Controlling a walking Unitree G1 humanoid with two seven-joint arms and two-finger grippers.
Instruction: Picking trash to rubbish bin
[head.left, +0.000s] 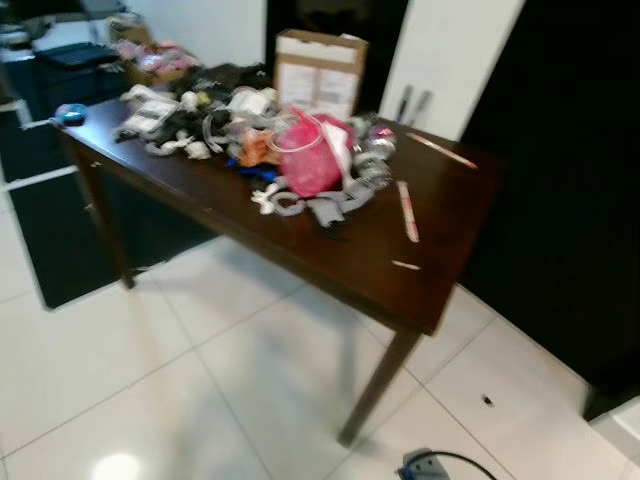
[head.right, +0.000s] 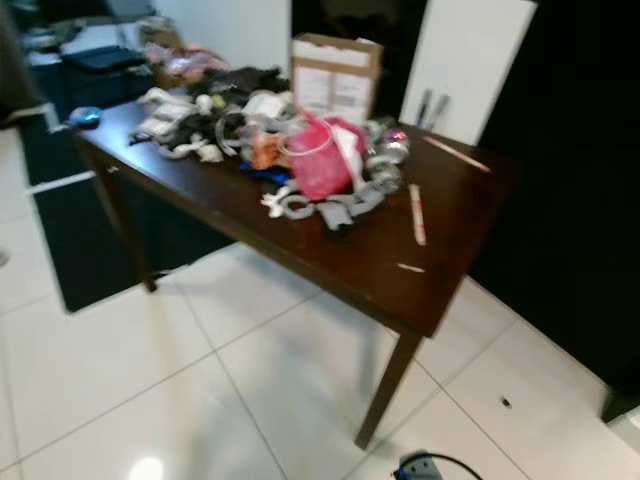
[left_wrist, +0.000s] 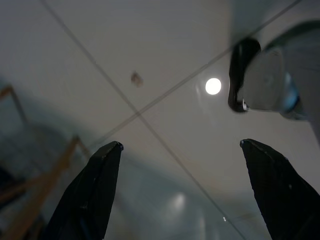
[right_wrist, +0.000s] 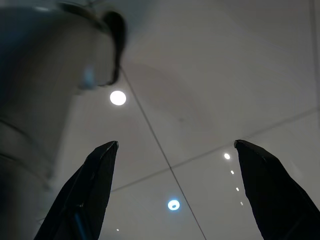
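The dark wooden worktop is standing ahead, its near corner jutting toward the robot. Trash is lying heaped at twelve o'clock, the pink bag topmost. Approaching squarely before reaching looks wisest. The left end effector and right end effector are hanging over floor tiles, fingers spread wide, empty.

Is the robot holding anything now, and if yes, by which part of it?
Nothing is held. The left end effector and the right end effector are both open, pointing at the bare floor. The trash lies on the table.
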